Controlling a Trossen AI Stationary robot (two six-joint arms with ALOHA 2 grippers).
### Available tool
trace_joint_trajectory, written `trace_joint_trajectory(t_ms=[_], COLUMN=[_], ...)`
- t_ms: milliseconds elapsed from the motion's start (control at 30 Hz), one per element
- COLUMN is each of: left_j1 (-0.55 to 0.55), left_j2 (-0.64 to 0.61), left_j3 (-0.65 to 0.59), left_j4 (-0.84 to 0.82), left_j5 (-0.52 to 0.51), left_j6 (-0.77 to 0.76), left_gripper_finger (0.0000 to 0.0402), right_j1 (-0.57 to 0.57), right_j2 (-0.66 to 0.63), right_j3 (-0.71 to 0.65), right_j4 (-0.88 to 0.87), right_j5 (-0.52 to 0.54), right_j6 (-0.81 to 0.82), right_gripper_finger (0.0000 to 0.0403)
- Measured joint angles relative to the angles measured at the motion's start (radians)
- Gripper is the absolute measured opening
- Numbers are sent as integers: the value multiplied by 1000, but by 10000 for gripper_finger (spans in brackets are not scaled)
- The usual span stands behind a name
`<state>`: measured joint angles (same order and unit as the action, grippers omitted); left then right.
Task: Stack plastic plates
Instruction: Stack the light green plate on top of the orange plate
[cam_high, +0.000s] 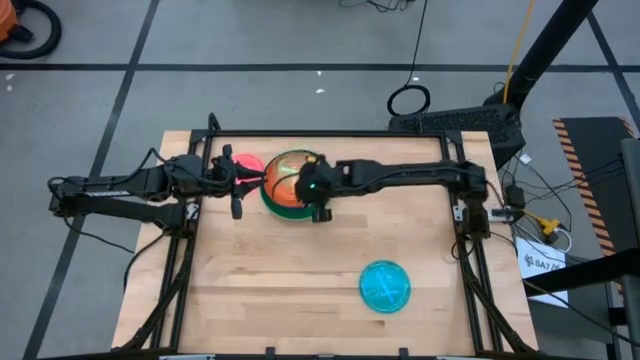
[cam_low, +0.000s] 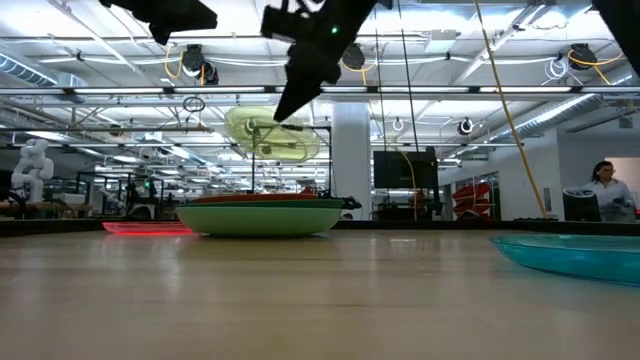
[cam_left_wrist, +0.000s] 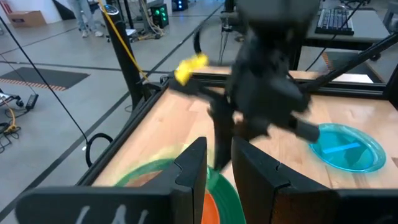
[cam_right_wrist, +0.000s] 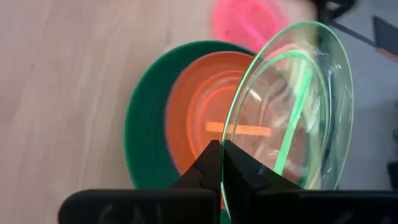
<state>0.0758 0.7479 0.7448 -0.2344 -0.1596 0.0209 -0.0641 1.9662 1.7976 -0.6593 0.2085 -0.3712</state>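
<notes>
A dark green plate (cam_high: 290, 207) lies on the table toward the far edge with a red-orange plate (cam_right_wrist: 205, 118) nested in it. My right gripper (cam_right_wrist: 222, 163) is shut on a translucent lime plate (cam_right_wrist: 292, 106), which hangs tilted above this stack (cam_low: 262, 215). A pink plate (cam_high: 246, 164) lies flat just left of the stack. The translucent blue plate (cam_high: 385, 287) lies flat near the table's near right. My left gripper (cam_left_wrist: 219, 168) hovers open, with a narrow gap, over the stack's left edge and holds nothing. My right gripper pinches the lime plate's rim (cam_right_wrist: 225, 134) between its two fingers, which reach down at a slant from the right. The plate (cam_low: 272, 135) is lifted clear of the stack and tilted steeply, with its free edge pointing away from the fingers.
The wooden table (cam_high: 300, 270) has bare room across its middle and near left. A dark frame rail (cam_high: 330, 133) runs along the far edge. Both arms meet over the stack, close to each other. A person (cam_low: 605, 190) stands in the room beyond.
</notes>
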Motion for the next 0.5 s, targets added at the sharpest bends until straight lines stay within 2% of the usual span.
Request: trace_joint_trajectory(t_ms=[233,500], left_j1=[0,0], left_j2=[0,0], left_j3=[0,0], left_j4=[0,-1], left_j5=[0,0], left_j6=[0,0], left_gripper_finger=[83,83], right_j1=[20,20], right_j2=[102,131], right_j3=[41,42], right_j4=[-20,-7], right_j5=[2,3], right_j6=[-153,-173], right_gripper_finger=[0,7])
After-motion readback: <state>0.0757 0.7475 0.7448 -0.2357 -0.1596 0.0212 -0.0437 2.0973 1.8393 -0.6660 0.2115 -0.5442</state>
